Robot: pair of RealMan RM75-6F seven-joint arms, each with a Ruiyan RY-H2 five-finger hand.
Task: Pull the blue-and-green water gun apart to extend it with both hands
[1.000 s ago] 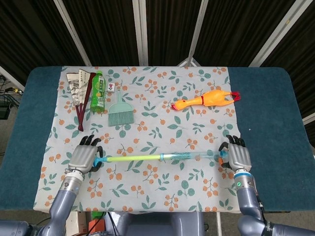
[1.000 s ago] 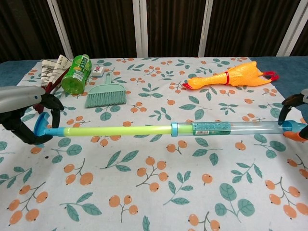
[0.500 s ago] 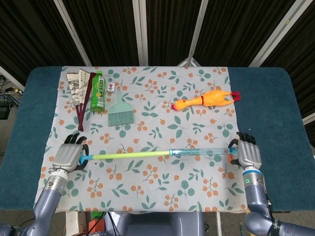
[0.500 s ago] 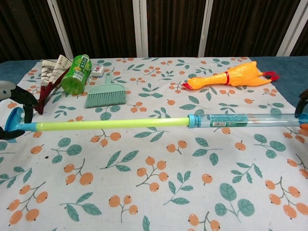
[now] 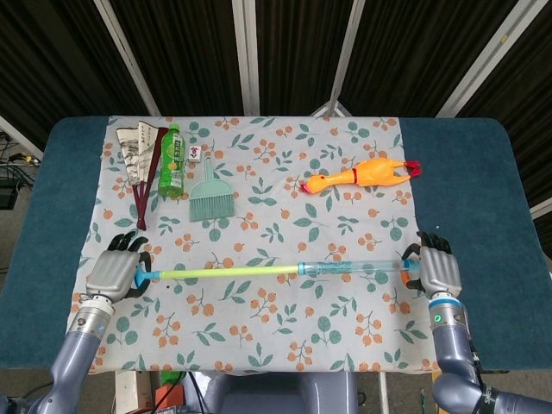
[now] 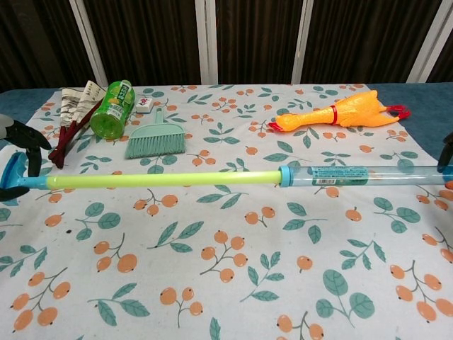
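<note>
Your left hand [image 5: 112,273] grips the blue handle and your right hand [image 5: 438,272] holds the clear barrel end of the water gun [image 5: 285,272], held level just over the floral cloth [image 5: 285,336], and since a moment ago the green rod shows longer, so the extension looks nearly finished.

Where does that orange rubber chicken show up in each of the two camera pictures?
Head view: the rubber chicken lies right of centre in the upper half, on the floral cloth.
Chest view: the rubber chicken lies upper right, beyond the water gun.
Shared landmark: the small green brush sits to the chicken's left in both views.
</note>
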